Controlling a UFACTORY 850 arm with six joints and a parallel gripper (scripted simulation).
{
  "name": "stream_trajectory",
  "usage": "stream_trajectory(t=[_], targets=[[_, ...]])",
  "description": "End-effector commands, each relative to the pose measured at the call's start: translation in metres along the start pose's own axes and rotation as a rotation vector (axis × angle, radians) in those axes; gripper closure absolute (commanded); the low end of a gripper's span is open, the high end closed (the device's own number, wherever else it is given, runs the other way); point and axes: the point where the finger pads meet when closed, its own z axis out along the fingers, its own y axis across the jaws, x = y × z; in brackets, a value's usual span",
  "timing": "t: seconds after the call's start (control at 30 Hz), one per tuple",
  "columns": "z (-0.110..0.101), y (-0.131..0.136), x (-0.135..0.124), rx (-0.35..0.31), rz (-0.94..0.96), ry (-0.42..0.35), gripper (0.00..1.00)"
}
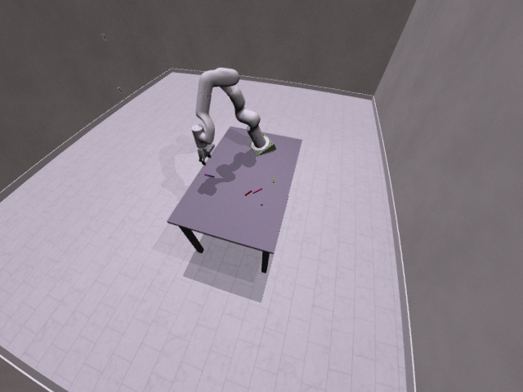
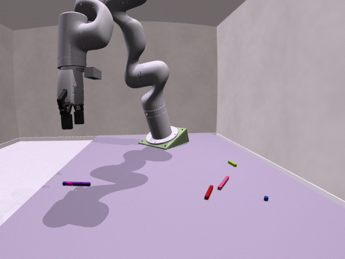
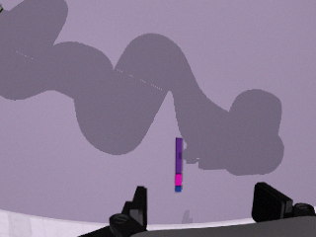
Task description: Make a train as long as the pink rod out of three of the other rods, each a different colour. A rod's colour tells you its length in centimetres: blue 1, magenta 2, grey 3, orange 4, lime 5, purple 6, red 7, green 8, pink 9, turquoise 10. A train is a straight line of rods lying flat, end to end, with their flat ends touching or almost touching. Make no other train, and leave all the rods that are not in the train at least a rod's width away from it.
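A train of three rods lies flat near the table's left edge: a blue rod [image 2: 64, 183] [image 3: 178, 189], a magenta rod [image 2: 69, 183] [image 3: 178, 180] and a purple rod [image 2: 81, 183] [image 3: 178, 154], end to end in one line; it also shows in the top view [image 1: 208, 174]. The pink rod [image 2: 223, 182] [image 1: 257, 190] lies toward the right, with a red rod [image 2: 208, 191] [image 1: 248, 193] close beside it. My gripper [image 2: 70, 120] [image 1: 203, 160] [image 3: 201, 202] is open and empty, high above the table, over the train.
A lime rod [image 2: 232, 163] [image 1: 273, 180] lies behind the pink rod. A second blue rod [image 2: 266, 198] [image 1: 261, 205] lies alone at the right. The arm's green base [image 2: 178, 138] stands at the back of the table [image 2: 172, 228]. The table's left edge is close to the train.
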Motion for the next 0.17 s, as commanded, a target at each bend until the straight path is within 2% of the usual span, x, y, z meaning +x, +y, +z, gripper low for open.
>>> stream_trajectory(t=[0.0, 0.13], targets=[[-0.0008, 0.0007, -0.0004, -0.002, 0.0, -0.001, 0.0], [-0.0008, 0.0007, -0.0004, -0.002, 0.0, -0.001, 0.0]])
